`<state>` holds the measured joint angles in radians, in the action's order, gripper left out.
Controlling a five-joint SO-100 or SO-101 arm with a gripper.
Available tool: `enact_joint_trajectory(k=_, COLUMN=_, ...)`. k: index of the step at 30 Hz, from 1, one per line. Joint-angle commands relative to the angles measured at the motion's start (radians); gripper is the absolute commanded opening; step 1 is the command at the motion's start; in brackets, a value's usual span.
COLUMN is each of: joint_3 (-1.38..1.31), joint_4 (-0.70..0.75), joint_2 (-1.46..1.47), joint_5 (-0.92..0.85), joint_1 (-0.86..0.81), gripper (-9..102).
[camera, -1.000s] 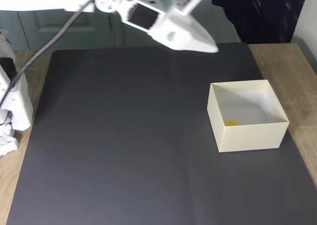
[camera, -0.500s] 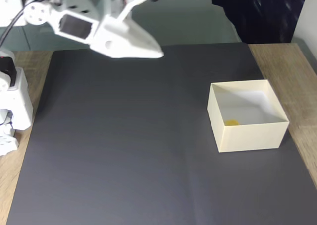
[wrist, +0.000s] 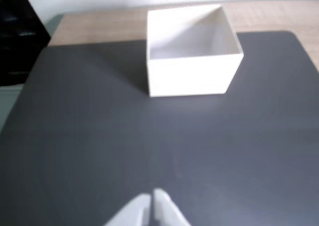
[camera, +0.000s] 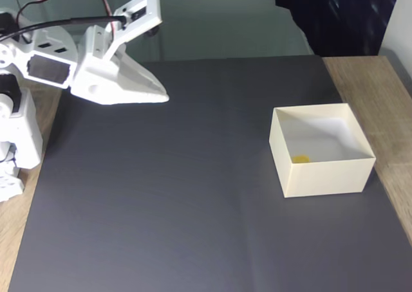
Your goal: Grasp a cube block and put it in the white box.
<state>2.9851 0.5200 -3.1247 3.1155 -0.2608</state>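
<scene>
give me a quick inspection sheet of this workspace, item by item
surface: dark grey mat on a wooden table, wood showing at the mat's left and right edges in the fixed view
cube block: yellow cube block lies inside the box, by its near wall
white box: white box stands upright on the right side of the mat, open at the top
clutter: nothing seen on the mat
gripper: gripper is in the air over the mat's far left, fingers together, holding nothing; its tips appear at the bottom of the wrist view
cables: black cable and thin red wires run along the arm
surroundings: dark object behind the table, arm base at left
</scene>
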Motion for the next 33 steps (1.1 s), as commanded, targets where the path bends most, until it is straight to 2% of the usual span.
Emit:
enact_joint_trajectory(k=1, joint_3=0.018, joint_4=0.054, joint_2=-0.097, joint_5=-0.009, joint_1=-0.006, gripper=0)
enact_joint_trajectory(k=4, joint_3=0.043, joint_4=0.112, joint_2=-0.152, joint_5=-0.005, joint_1=-0.008, gripper=0)
enact_joint_trajectory(k=10, joint_3=0.055, joint_4=0.132, joint_2=-0.152, joint_5=-0.003, joint_1=-0.009, gripper=0)
enact_joint_trajectory(k=18, joint_3=0.077, joint_4=0.322, joint_2=-0.153, joint_5=-0.037, joint_1=-0.002, gripper=0)
enact_joint_trajectory(k=33, joint_3=0.121, joint_4=0.563, joint_2=-0.155, joint_5=-0.169, joint_1=0.057, gripper=0)
